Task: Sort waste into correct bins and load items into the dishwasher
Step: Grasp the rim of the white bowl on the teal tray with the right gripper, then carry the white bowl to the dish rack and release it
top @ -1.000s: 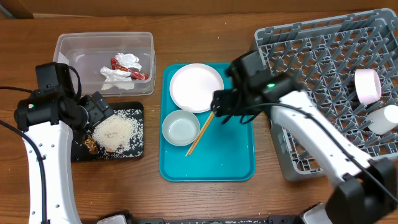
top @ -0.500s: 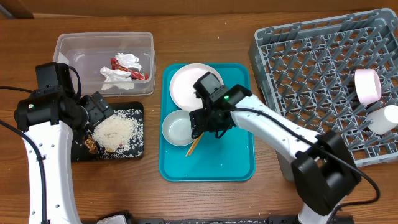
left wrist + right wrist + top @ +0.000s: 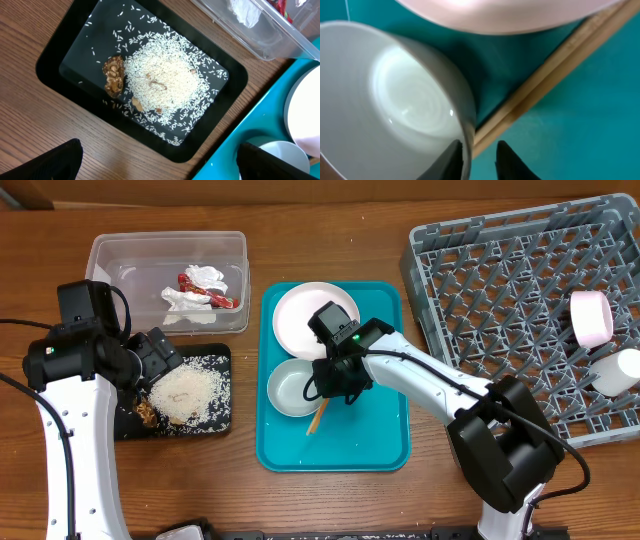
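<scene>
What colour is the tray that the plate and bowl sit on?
Teal. The tray shows best in the overhead view.

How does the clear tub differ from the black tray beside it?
The clear tub is see-through with taller walls; the black tray is opaque and shallow. The tub holds a crumpled napkin and a red packet; the tray holds loose rice and a brown lump. Both are rectangular with rounded corners.

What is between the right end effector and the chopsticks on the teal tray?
The white bowl's wall: it sits between the fingers of the right end effector. The chopsticks lie just beside it.
</scene>
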